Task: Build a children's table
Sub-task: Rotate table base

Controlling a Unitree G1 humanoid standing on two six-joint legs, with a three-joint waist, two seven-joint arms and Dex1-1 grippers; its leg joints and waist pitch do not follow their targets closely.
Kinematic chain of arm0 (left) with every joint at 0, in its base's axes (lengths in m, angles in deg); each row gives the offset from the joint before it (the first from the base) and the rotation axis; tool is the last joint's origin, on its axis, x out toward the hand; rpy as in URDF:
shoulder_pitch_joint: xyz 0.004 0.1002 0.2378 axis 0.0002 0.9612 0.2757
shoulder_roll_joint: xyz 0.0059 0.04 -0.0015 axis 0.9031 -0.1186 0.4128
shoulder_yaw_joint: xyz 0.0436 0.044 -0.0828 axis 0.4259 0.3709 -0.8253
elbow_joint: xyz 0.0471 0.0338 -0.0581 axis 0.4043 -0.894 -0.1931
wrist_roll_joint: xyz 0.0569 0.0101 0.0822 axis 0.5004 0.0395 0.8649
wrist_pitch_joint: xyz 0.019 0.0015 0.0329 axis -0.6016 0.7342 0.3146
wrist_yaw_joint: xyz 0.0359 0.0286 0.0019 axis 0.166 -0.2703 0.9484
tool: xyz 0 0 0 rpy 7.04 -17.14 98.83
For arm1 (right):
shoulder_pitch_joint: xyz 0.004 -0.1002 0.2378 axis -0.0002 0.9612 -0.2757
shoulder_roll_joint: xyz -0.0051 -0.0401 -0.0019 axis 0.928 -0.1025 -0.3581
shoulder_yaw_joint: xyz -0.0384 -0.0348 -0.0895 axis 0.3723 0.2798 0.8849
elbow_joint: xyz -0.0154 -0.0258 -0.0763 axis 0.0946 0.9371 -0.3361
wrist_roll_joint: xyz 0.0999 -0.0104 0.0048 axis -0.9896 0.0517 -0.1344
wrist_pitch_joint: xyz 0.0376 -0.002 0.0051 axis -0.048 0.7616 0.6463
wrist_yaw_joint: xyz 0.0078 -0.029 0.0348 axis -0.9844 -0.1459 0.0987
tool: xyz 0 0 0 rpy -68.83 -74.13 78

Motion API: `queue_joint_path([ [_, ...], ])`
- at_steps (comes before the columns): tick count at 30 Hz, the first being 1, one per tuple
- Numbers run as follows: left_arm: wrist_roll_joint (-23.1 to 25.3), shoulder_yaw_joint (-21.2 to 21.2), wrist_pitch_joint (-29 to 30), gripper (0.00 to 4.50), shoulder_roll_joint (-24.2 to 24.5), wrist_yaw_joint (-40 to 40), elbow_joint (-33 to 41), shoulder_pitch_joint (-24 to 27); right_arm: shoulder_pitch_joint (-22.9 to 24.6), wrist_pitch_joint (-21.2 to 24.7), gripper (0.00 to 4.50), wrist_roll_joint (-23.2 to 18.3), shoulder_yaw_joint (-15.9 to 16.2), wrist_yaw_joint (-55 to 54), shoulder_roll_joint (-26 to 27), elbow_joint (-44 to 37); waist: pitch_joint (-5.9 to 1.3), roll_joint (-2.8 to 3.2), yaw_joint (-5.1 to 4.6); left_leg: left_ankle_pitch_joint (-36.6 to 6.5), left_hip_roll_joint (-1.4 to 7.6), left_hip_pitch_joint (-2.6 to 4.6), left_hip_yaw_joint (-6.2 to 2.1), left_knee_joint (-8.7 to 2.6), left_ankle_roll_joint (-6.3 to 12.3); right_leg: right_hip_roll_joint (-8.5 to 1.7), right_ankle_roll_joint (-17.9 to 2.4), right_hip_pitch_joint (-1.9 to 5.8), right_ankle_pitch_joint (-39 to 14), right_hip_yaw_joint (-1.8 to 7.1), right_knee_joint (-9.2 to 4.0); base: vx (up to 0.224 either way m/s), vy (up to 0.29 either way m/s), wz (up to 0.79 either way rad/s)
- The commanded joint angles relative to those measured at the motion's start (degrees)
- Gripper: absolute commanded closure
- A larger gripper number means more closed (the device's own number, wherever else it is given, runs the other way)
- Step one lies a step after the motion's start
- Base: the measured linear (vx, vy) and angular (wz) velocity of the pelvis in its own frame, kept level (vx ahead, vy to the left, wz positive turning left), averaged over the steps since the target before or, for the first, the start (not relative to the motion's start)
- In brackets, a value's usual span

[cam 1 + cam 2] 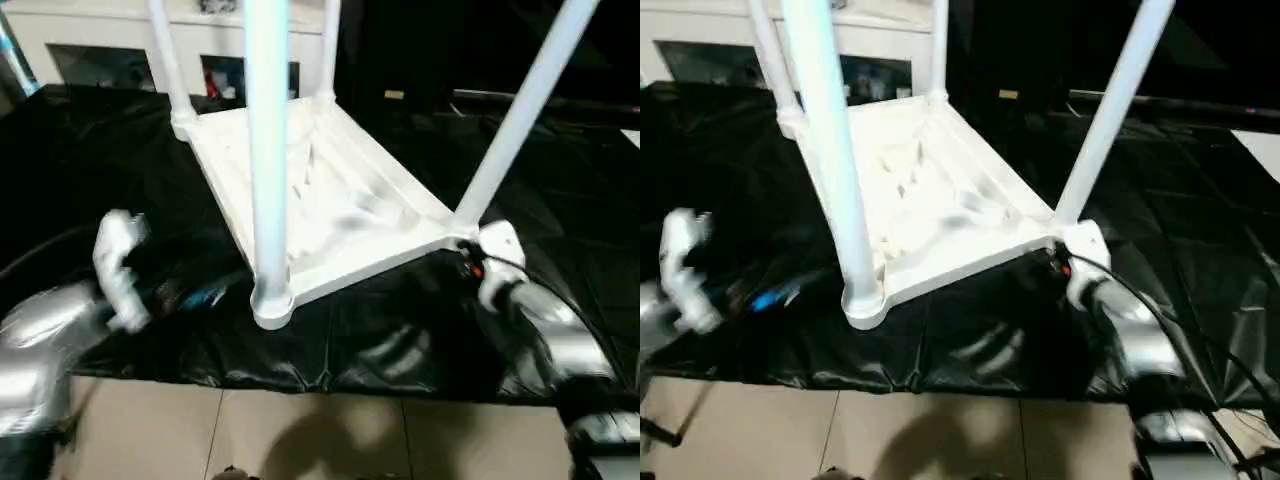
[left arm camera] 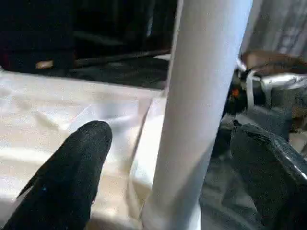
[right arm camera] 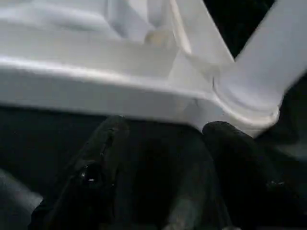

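Silver forearms frame the bottom corners of the head views, and between them the table top (image 1: 330,200) lies upside down on a black sheet (image 1: 90,170) in mid-frame, ribbed side up, with all four legs standing in its corner sockets. The near leg (image 1: 268,150) rises through the centre of the left eye frame, another leg (image 1: 520,115) slants to the upper right, and two more stand at the far corners, top centre. At lower left the left gripper (image 1: 125,270) hangs well clear of the near corner; at right the right gripper (image 1: 470,262) sits against the top's right corner. In the left wrist view, black fingers (image 2: 72,177) stand spread wide on either side of the near leg (image 2: 201,110), which passes between them untouched, so this pincer holds nothing. In the right wrist view, two fingers (image 3: 103,158) reach up to the underside of the top's edge (image 3: 96,91) beside a leg socket (image 3: 249,100); they stand apart and I cannot tell whether they pinch the rim or merely rest against it. Assembly looks all but finished, so the step in hand is probably checking seating: the left pincer should close squarely on the near leg and press straight along it, while the right steadies the corner so nothing slides on the slick sheet.
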Motion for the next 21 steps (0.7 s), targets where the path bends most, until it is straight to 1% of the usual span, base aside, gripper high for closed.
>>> queue_joint_path([
  [1,-0.5,1.4,-0.4,0.04,-1.0,-1.5,-1.3,-2.2,0.2,1.0,1.57,1.1,0.4,-0.7,-0.3,-1.0,-3.60,1.11,0.14,-16.0,2.08,0.56,-1.35,-4.33,-0.87,-3.13,-10.1,2.74,-17.5,3.02,-4.57,0.000,0.000,0.00],
  [2,-0.5,1.4,-0.4,0.04,-1.0,-1.5,-1.3,-2.2,0.2,1.0,1.57,1.1,0.4,-0.7,-0.3,-1.0,-3.63,0.94,0.04,-16.2,2.07,0.73,-1.35,-4.27,-0.92,-3.09,-10.1,2.65,-18.2,2.98,-4.68,0.000,0.000,0.00],
  [3,-1.0,2.9,0.2,0.04,-2.1,-2.6,-2.1,-4.4,-0.6,1.2,1.57,2.2,1.2,-2.2,0.2,0.1,-3.64,1.07,-0.08,-15.9,2.12,0.68,-1.38,-4.26,-0.84,-3.13,-10.5,2.62,-17.8,3.00,-4.61,0.000,0.000,0.00],
  [4,-0.9,3.9,0.1,0.04,-2.6,-3.2,-2.4,-5.2,-1.4,1.3,1.57,2.6,1.5,-3.1,0.7,1.1,-3.66,1.32,-0.02,-15.7,2.06,0.75,-1.36,-4.21,-0.84,-3.11,-10.7,2.56,-17.6,2.98,-4.63,0.000,0.000,0.00],
  [5,-0.9,4.7,0.0,0.04,-2.9,-3.6,-2.7,-5.8,-1.9,1.5,1.57,2.9,1.7,-3.9,1.1,1.5,-3.67,1.15,-0.17,-15.8,2.06,0.68,-1.35,-4.21,-0.90,-3.09,-11.1,2.60,-17.4,2.96,-4.55,0.000,0.000,0.00],
  [7,-1.3,6.1,0.0,0.04,-4.0,-4.4,-3.1,-7.0,-3.3,1.6,1.57,3.4,1.9,-5.1,2.2,2.8,-3.70,1.09,-0.25,-15.2,2.15,0.63,-1.38,-4.16,-0.69,-3.14,-11.4,2.67,-16.7,2.97,-4.40,0.000,0.000,0.00],
  [9,-1.9,7.4,0.9,0.04,-4.8,-5.3,-3.0,-7.8,-4.5,1.4,1.57,3.7,2.1,-5.5,3.4,4.0,-3.76,1.34,-0.41,-14.5,2.14,0.58,-1.29,-4.02,-0.39,-3.15,-12.0,2.73,-15.6,2.99,-4.22,0.000,0.000,0.00],
  [10,-2.1,8.3,1.3,0.04,-5.5,-5.6,-2.7,-8.2,-5.4,1.1,1.57,4.1,2.5,-5.5,4.2,5.1,-3.82,1.21,-0.41,-14.1,2.11,0.53,-1.25,-3.99,-0.21,-3.11,-12.1,2.79,-15.1,2.99,-4.19,0.000,0.000,0.00],
  [12,-2.1,9.7,1.6,0.04,-7.0,-6.0,-2.7,-9.1,-6.8,0.6,1.57,4.8,3.2,-5.6,5.3,7.3,-4.09,1.48,-0.22,-11.8,2.24,0.63,-1.12,-3.78,0.22,-3.06,-13.4,2.75,-11.6,3.01,-3.72,0.000,0.000,0.00],
  [14,-1.9,11.5,1.5,0.04,-8.9,-6.2,-2.9,-10.2,-8.6,0.1,1.57,6.0,4.1,-6.2,6.6,10.3,-4.09,1.36,-0.09,-10.3,2.34,0.43,-1.03,-3.74,0.58,-3.00,-14.4,2.87,-8.7,3.00,-3.39,0.000,0.000,0.00],
  [15,-1.9,12.4,1.6,0.04,-9.6,-6.3,-2.7,-10.5,-9.2,-0.1,1.57,6.3,4.4,-6.3,7.1,11.3,-4.07,1.47,-0.05,-10.3,2.40,0.35,-1.06,-3.75,0.62,-3.08,-14.7,2.94,-8.3,2.95,-3.28,0.000,0.000,0.00],
  [16,-1.8,13.3,1.8,0.04,-10.2,-6.5,-2.3,-10.7,-9.9,-0.3,1.57,6.5,4.6,-6.4,7.6,12.2,-4.09,1.54,0.02,-10.3,2.42,0.40,-1.07,-3.72,0.47,-3.08,-14.7,2.92,-8.3,2.94,-3.22,0.000,0.000,0.00],
  [17,-1.8,14.7,2.0,0.04,-11.0,-6.7,-1.8,-10.9,-10.8,-0.5,1.57,6.6,4.7,-6.7,8.3,13.5,-4.11,1.28,-0.07,-10.9,2.45,0.46,-0.99,-3.73,0.49,-3.08,-14.8,2.93,-8.2,2.98,-3.23,0.000,0.000,0.00],
  [19,-1.7,16.1,2.2,0.04,-11.8,-6.8,-1.0,-11.0,-11.6,-0.7,1.57,6.7,4.8,-6.9,8.9,14.4,-4.04,1.29,-0.11,-11.4,2.41,0.37,-1.00,-3.72,0.48,-3.14,-14.5,3.04,-9.0,3.02,-3.24,0.000,0.000,0.00],
  [20,-1.9,17.0,2.6,0.04,-12.5,-6.8,-0.3,-11.0,-12.0,-1.0,1.57,6.8,4.9,-7.2,9.3,14.8,-4.07,1.13,-0.23,-11.3,2.41,0.30,-0.99,-3.71,0.57,-3.28,-14.3,3.12,-9.3,3.08,-3.29,0.000,0.000,0.00],
  [21,-2.0,18.2,3.0,0.04,-13.3,-6.9,0.7,-11.0,-12.5,-1.2,1.57,6.8,4.9,-7.4,9.7,15.1,-4.00,1.19,-0.31,-11.4,2.37,0.27,-1.00,-3.68,0.75,-3.34,-14.2,3.11,-9.9,3.12,-3.38,0.000,0.000,0.00],
])
